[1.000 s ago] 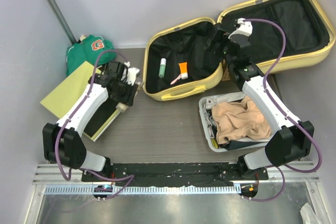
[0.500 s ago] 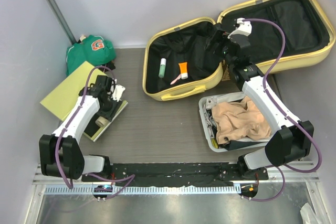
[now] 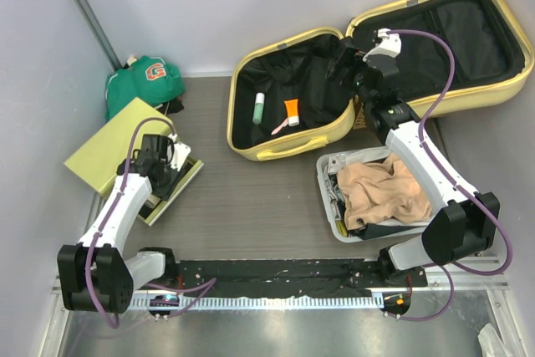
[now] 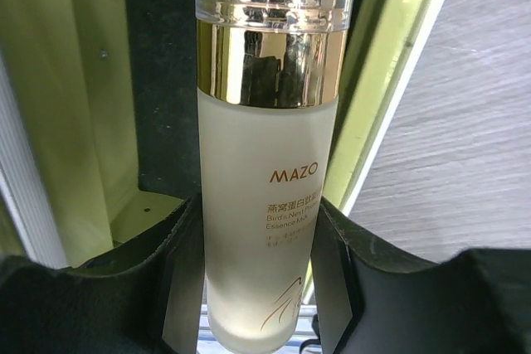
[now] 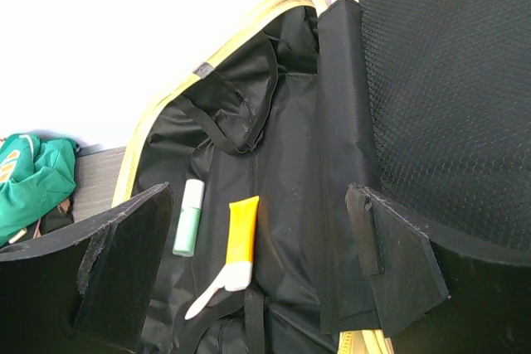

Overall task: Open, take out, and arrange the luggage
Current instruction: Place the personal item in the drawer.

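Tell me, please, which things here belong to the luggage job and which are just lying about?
Job: open luggage; green tube, orange tube and white stick inside it; frosted bottle in the left end effector; yellow-green box beneath it.
Probably idle: green garment; grey bin of beige cloth.

The luggage (image 3: 288,146) lies opened flat like a clamshell at the far right of the bench (image 3: 251,198), ahead of me. It is a pale yellow hard shell with rounded corners and black fabric lining. The nearer half rests on the bench, with loose black straps, a green-and-white tube (image 3: 260,108), an orange tube (image 3: 292,110) and a pink toothbrush (image 3: 280,127) inside. The farther half, lined with mesh, tilts back to my right.
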Motion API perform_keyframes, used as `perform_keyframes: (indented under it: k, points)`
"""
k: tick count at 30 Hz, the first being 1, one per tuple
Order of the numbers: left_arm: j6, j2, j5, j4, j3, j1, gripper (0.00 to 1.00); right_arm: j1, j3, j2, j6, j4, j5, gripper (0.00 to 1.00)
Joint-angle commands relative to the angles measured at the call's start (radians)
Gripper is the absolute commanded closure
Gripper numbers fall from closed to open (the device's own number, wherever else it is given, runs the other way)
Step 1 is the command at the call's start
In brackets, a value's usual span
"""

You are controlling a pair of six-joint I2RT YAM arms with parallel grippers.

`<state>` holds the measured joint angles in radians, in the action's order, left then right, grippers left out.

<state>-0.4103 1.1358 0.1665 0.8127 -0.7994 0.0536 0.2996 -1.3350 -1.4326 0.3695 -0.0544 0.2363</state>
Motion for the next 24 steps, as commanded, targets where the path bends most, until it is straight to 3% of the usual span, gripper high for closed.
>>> perform_keyframes:
  k: [1,3,4,7,10,14,17,20,24]
  points:
    - [-0.018,0.005,0.054,-0.069,0.008,-0.012,0.71,0.004,-0.010,0.024,0.016,0.048,-0.005,0.04]
    - [-0.019,0.018,0.061,-0.070,0.000,-0.014,0.65,0.004,-0.015,0.018,0.017,0.050,-0.006,0.04]
    - [-0.013,0.025,0.062,-0.070,-0.009,-0.014,0.55,0.003,-0.016,0.018,0.019,0.048,-0.008,0.04]
    - [0.004,0.036,0.071,-0.073,-0.026,-0.012,0.38,0.004,-0.013,0.018,0.019,0.048,-0.006,0.04]
    - [0.011,0.047,0.088,-0.073,-0.037,-0.012,0.07,0.004,-0.009,0.020,0.019,0.048,-0.005,0.04]
    - [0.037,0.051,0.073,-0.055,-0.092,-0.014,0.04,0.004,-0.007,0.020,0.011,0.048,0.000,0.04]
    - [0.129,0.064,0.044,-0.018,-0.173,0.002,0.17,0.004,-0.007,0.012,-0.001,0.050,0.003,0.04]
    - [0.237,0.079,0.018,-0.024,-0.293,0.099,0.19,0.004,-0.010,0.005,-0.001,0.048,0.014,0.04]
    - [0.356,0.181,0.010,-0.096,-0.494,0.331,0.19,0.004,-0.016,-0.017,0.006,0.080,0.034,0.05]
